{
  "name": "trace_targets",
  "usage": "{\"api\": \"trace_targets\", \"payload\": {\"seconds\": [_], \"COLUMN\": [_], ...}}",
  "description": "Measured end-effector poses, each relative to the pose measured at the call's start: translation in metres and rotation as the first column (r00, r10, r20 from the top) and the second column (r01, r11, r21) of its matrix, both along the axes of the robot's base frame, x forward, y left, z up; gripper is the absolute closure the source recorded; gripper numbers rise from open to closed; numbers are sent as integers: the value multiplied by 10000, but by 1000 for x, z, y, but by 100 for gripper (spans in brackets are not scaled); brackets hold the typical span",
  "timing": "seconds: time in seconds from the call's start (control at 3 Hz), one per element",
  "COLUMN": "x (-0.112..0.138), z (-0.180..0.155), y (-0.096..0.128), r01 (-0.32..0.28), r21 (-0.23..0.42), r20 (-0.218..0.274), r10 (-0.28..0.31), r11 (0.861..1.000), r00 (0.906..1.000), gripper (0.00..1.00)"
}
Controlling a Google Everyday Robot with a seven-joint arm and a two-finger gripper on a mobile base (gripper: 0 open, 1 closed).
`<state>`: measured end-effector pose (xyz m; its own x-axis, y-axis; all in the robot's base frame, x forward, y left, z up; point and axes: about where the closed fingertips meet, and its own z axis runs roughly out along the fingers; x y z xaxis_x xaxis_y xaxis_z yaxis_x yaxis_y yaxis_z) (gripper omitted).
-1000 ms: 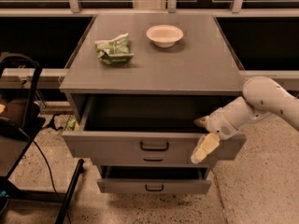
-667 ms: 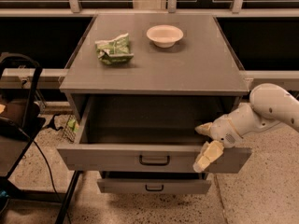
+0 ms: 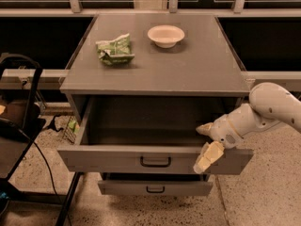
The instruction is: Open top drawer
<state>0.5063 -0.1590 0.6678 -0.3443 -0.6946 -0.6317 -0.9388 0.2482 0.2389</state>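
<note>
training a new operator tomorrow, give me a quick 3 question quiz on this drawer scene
1. True or false: the top drawer is pulled out.
2. What sits on the cabinet top beside the crumpled green packet? A) a white bowl B) a mug C) a can
3. Where along the drawer front is the gripper?

Key: 1 true. 2 A. 3 At the right end of the front panel, to the right of the black handle.
</note>
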Motion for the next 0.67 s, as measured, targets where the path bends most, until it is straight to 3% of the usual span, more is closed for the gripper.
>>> {"api": "trace_targets", "payload": {"seconds": [0.67], "x": [-1], "z": [18], "y": [3], "r01": [-281], "r21": [-1597], "r20": [491], "r10": [364], "r11": [9868], "r00": [9981], "gripper": [0]}}
